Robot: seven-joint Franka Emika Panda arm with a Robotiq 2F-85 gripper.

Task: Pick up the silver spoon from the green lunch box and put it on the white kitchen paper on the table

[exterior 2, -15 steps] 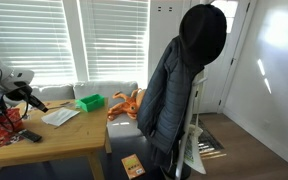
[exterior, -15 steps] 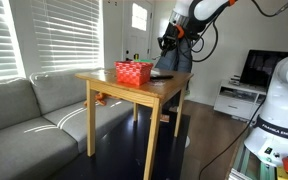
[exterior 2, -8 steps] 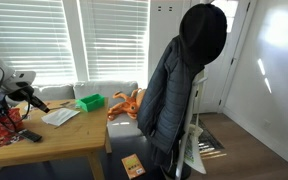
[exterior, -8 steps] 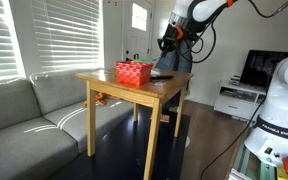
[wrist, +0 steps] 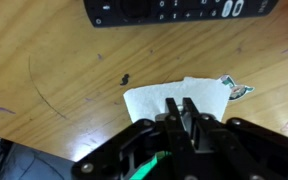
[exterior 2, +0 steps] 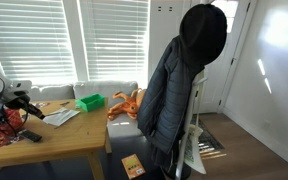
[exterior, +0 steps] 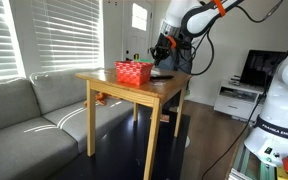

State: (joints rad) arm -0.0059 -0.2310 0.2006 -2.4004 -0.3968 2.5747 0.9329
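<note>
Hovering over the white kitchen paper (wrist: 147, 101), the gripper (wrist: 185, 106) has its fingers closed.

The arm (exterior: 196, 14) is white with orange bands and black cables. Its gripper (wrist: 184, 108) is black, with the green lunch box showing behind the fingers.

Kitchen paper (wrist: 149, 100) on the tabletop (wrist: 54, 60), between remote (wrist: 174, 10) and lunch box (exterior 2: 88, 102), hand (wrist: 186, 108) over the paper's near edge in the wrist view, basket (exterior: 134, 72) beside the remote, sofa (exterior: 34, 110) alongside the tabletop
</note>
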